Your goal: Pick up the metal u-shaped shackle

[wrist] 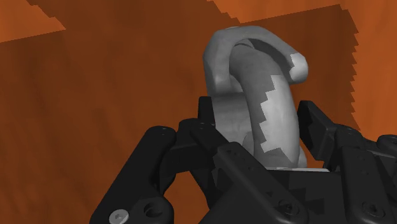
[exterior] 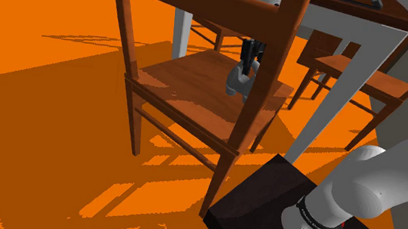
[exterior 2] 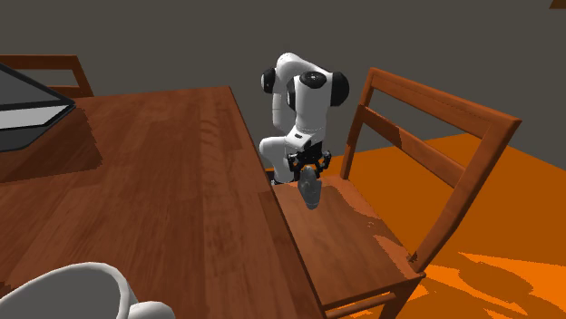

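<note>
A grey metal U-shaped shackle (exterior: 237,81) (exterior 2: 310,188) hangs from my black gripper (exterior: 250,57) (exterior 2: 308,168) over the brown wooden chair seat (exterior: 191,75) (exterior 2: 349,245), seemingly a little above the wood. In the wrist view the shackle (wrist: 254,83) curves out past the fingertips (wrist: 213,108), with its legs clasped between the two black fingers and the seat (wrist: 95,95) behind it. My gripper (wrist: 261,124) is shut on the shackle.
The chair's tall back (exterior: 276,48) (exterior 2: 435,127) stands close beside the arm. A wooden table (exterior 2: 154,181) borders the seat, carrying a flat grey object (exterior 2: 27,109) and a white rounded object (exterior 2: 73,290). Another chair (exterior: 365,78) and the black stand (exterior: 278,207) sit on the orange floor.
</note>
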{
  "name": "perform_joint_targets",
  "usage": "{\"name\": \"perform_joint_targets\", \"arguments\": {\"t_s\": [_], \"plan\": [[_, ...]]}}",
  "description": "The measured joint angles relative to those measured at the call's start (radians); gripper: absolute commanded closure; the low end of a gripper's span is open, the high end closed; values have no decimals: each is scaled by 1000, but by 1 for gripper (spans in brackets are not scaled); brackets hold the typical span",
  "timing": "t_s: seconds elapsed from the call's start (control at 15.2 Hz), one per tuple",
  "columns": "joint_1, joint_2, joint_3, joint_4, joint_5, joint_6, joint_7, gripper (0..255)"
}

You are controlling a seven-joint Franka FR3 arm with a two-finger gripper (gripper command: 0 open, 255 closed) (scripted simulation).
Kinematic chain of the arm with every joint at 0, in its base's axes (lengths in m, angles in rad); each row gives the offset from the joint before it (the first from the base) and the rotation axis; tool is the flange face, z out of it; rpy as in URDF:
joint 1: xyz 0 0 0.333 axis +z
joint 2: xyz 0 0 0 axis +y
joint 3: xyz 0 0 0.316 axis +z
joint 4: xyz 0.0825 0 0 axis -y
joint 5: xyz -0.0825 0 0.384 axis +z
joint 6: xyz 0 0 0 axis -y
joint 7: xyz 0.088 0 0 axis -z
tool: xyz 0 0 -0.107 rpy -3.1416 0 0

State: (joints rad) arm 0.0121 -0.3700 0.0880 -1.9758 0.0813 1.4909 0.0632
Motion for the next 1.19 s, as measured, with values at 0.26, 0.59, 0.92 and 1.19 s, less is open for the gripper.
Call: {"name": "perform_joint_targets", "arguments": {"t_s": [0.26,0.59,0.92,1.19], "plan": [[0,5,0,17,0,-14,2,255],[0,23,0,97,-2,-76,6,255],[-1,46,-2,188,-3,-146,10,255],[-1,64,-1,254,-4,-193,14,255]]}}
